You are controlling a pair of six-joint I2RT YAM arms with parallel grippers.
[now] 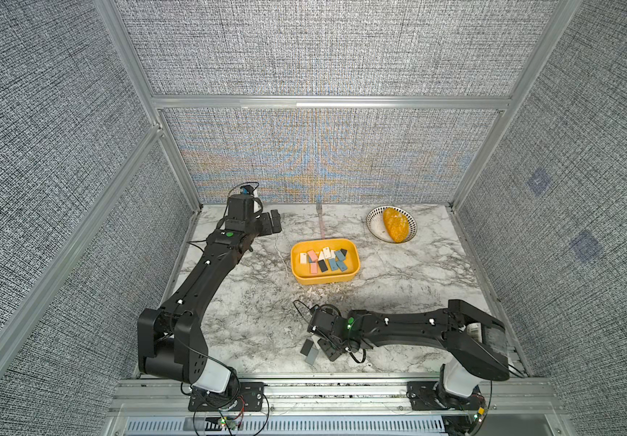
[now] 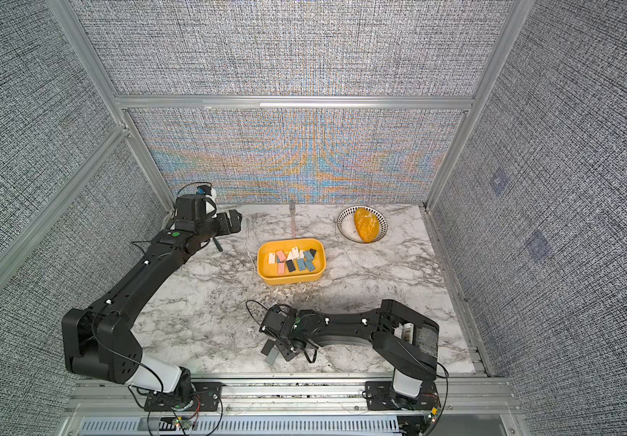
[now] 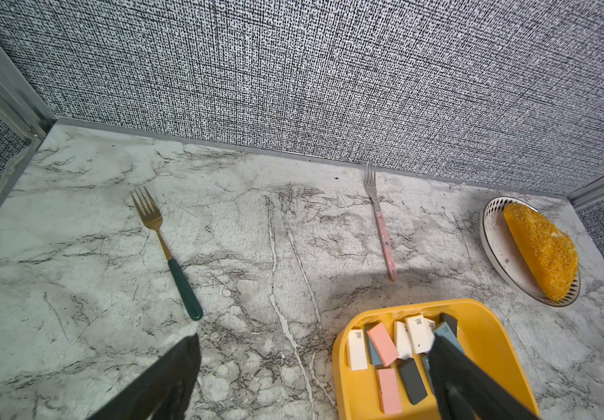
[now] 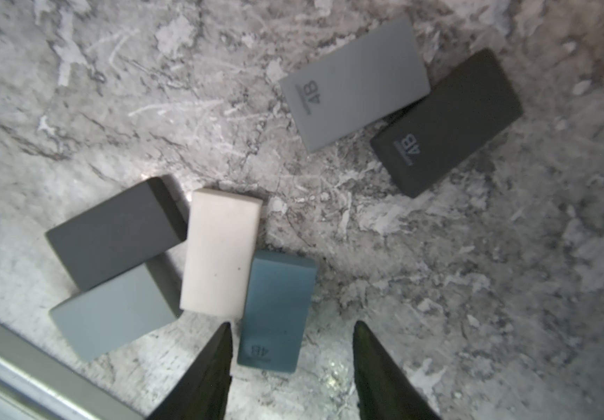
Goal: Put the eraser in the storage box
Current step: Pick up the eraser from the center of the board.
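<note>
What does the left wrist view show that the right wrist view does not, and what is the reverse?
Only the left wrist view: the storage box with stored erasers, a green-handled fork, a pink-handled fork, a bowl and the open left gripper. Only the right wrist view: six loose erasers on the marble table, with the open right gripper straddling the blue eraser. Both: that table and erasers marked 4B.
</note>
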